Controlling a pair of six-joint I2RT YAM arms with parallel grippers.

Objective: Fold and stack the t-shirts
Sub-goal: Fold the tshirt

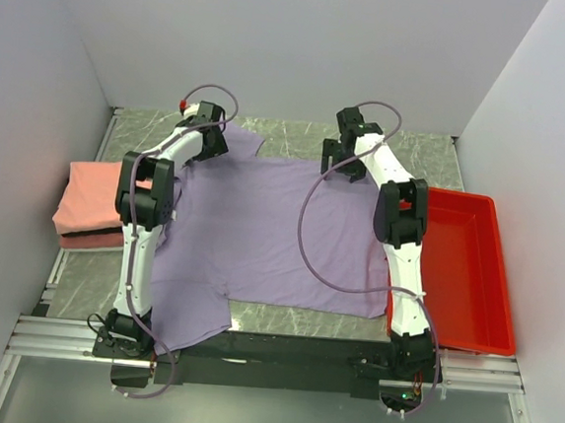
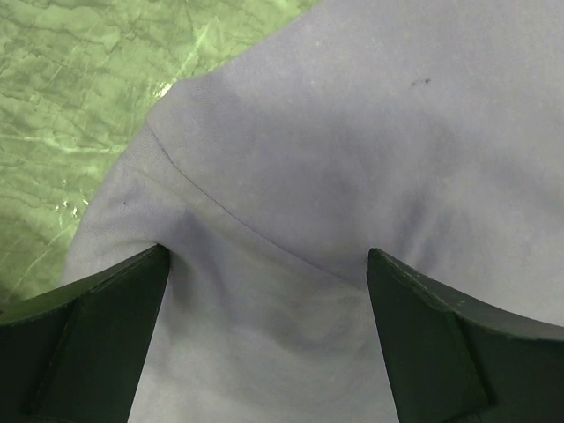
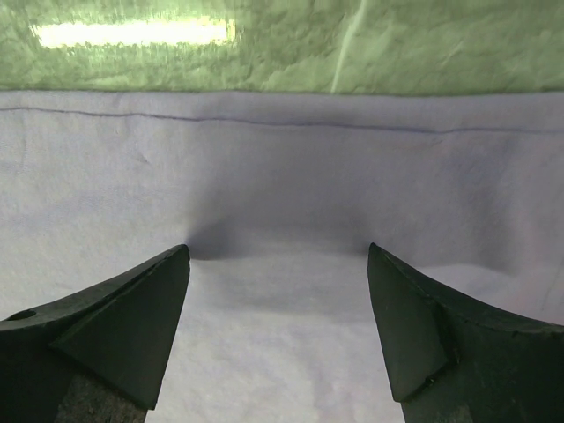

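Note:
A pale lavender t-shirt (image 1: 270, 235) lies spread flat on the marbled table, its hem toward the right, one sleeve hanging over the near edge. My left gripper (image 1: 213, 138) is open, its fingertips pressed onto the cloth (image 2: 291, 176) near the far sleeve seam. My right gripper (image 1: 339, 157) is open, its fingertips pressed onto the cloth (image 3: 282, 203) just inside the far side edge. A folded salmon-pink shirt (image 1: 90, 205) lies on a darker red folded shirt (image 1: 87, 242) at the left.
A red plastic tray (image 1: 465, 272) stands at the right of the table, beside the right arm. White walls enclose the table on three sides. The metal rail with the arm bases runs along the near edge.

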